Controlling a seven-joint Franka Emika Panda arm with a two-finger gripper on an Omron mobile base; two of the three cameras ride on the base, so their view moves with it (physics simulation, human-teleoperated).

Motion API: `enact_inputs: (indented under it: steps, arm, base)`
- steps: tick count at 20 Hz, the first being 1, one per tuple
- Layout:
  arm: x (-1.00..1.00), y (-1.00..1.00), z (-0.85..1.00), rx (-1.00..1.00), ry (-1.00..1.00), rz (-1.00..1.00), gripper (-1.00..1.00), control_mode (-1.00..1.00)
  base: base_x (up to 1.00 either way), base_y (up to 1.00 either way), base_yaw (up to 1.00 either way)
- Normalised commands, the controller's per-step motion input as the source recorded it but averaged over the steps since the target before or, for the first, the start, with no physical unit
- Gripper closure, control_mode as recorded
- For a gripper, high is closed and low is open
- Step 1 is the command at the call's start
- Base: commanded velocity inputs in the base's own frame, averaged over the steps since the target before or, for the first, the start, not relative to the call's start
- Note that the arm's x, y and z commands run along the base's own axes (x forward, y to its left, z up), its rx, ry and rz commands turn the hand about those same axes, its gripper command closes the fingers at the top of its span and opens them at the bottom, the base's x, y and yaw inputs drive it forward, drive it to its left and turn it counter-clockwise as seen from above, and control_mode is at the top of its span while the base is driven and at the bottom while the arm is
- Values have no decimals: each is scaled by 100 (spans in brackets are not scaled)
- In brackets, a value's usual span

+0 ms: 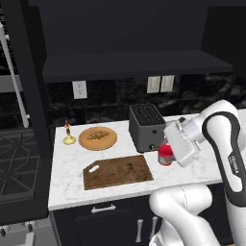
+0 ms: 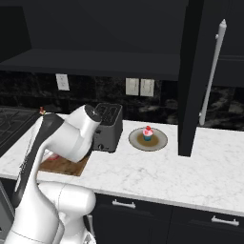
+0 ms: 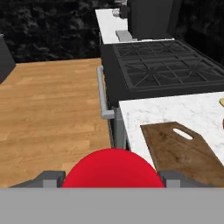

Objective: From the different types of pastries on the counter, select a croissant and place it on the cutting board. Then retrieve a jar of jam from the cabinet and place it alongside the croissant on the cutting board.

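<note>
Currently the gripper (image 3: pixel 113 183) is clamped on the jar of jam (image 1: pixel 165 154), red lid between both fingertips; the cutting board (image 3: pixel 183 151) lies at 4 o'clock.

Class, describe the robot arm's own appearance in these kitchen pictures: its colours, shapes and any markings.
The arm is glossy white with rounded, tube-like links and bulbous joints. A dark charcoal band curves along one link and carries small pale lettering, too small to read. The end effector is a boxy white block; its finger tips are small and dark grey. No loose cables are visible.
</note>
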Motion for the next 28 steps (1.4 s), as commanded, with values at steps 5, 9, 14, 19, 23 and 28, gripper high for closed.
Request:
enact_inputs:
  steps: [5,9,14,19,23,28]
  arm:
    - [6,42,-46,0,-13,0,100,-100]
    - [41,21,-28,0,-19,7,100,-100]
    - [66,8,-38,0,-7,19,100,-100]
    - [62,0,-43,0,0,18,100,-100]
    - [39,0,-13,0,0,10,100,-100]
    - [8,0,0,0,0,1,100,-100]
  base:
    - [0,0,0]
    - [0,0,0]
    - [0,0,0]
    - [0,0,0]
    - [0,0,0]
    - [0,0,0]
